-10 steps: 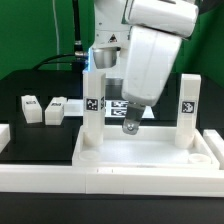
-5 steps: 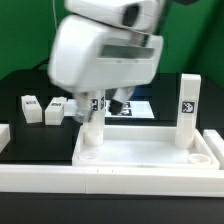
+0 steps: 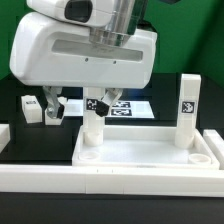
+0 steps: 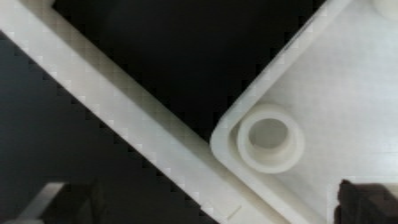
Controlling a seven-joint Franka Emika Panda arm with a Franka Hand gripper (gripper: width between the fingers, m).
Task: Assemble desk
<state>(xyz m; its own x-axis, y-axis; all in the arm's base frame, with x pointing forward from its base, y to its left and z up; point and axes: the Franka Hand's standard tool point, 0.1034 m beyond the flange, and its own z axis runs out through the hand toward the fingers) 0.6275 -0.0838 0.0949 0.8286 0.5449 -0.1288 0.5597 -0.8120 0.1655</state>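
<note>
The large white plastic tabletop tray with its raised rim [image 3: 150, 150] is lying flat across the lower middle of the exterior view, open side up, on the black table [image 3: 25, 135]. Round sockets are showing in its two near corners. One tall white block leg [image 3: 188, 108] is standing upright at the tray's right end, wearing a small black-and-white tag on its face. A second white upright leg [image 3: 93, 130] is standing at the tray's left end, its top partly hidden by the arm. In the wrist view one rounded tray corner [image 4: 270, 137] with its ring-shaped socket is filling much of the picture, smooth and glossy white.

Two more short white block legs are lying loose towards the exterior view's left: one [image 3: 30, 108] is sitting clear, the other [image 3: 58, 112] is sitting just beside it, partly behind a finger. The flat white marker board [image 3: 130, 106] is showing behind the tray. A long white border rail [image 3: 100, 183] is running along the front edge.

The bulky white robot arm [image 3: 85, 50] is looming over the upper left, and its gripper [image 3: 76, 104] is hanging with dark fingers [image 4: 43, 200] spread wide, gripping nothing.
</note>
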